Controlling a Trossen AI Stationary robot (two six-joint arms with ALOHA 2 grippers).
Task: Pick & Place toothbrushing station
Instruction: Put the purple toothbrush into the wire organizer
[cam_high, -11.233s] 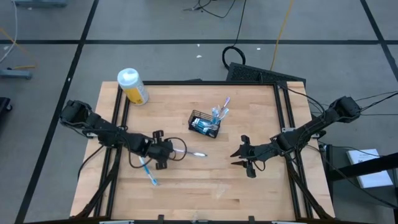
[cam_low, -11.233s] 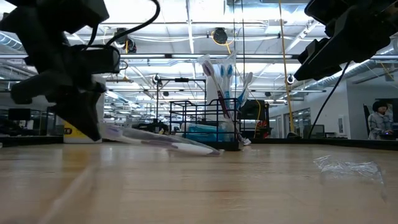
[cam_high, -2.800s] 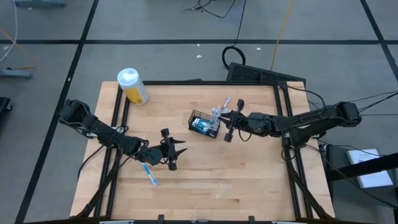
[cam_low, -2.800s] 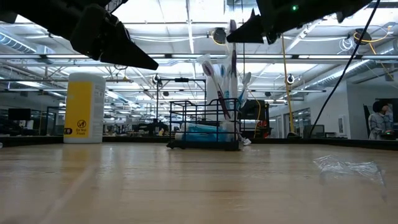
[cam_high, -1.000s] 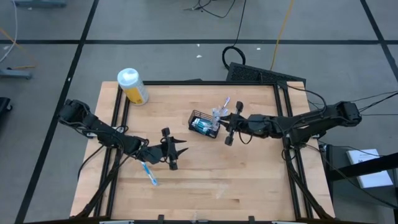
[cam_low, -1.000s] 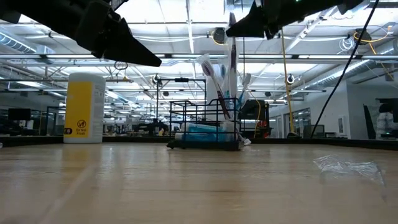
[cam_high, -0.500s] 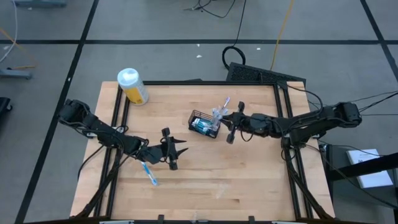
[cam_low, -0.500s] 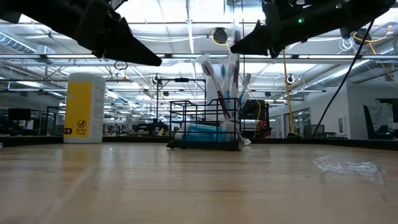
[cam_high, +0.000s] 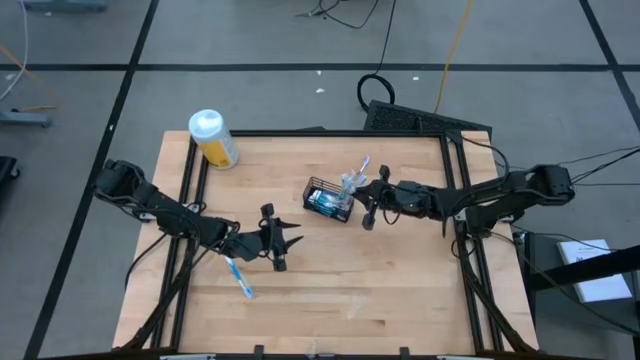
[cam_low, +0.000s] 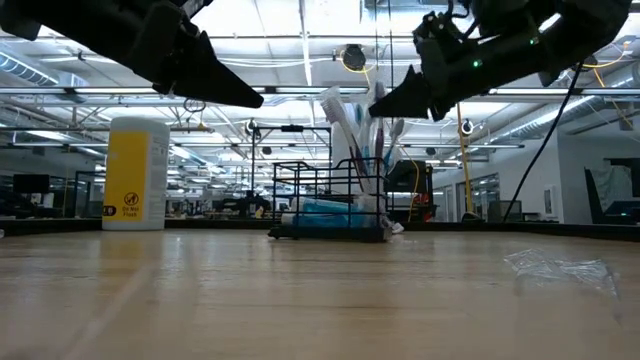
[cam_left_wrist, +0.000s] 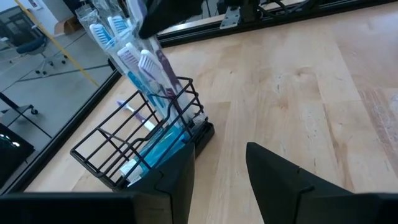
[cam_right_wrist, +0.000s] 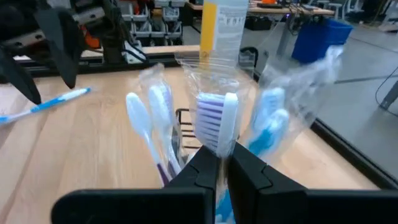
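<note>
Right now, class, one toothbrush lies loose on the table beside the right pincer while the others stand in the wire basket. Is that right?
Not quite: the loose toothbrush lies beside the left pincer, as the high view shows. The right pincer is up at the wire basket, where the other toothbrushes stand.

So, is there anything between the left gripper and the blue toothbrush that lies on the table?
Nothing visible. The blue toothbrush lies on bare wood just beside the open left gripper, apart from the basket.
</note>
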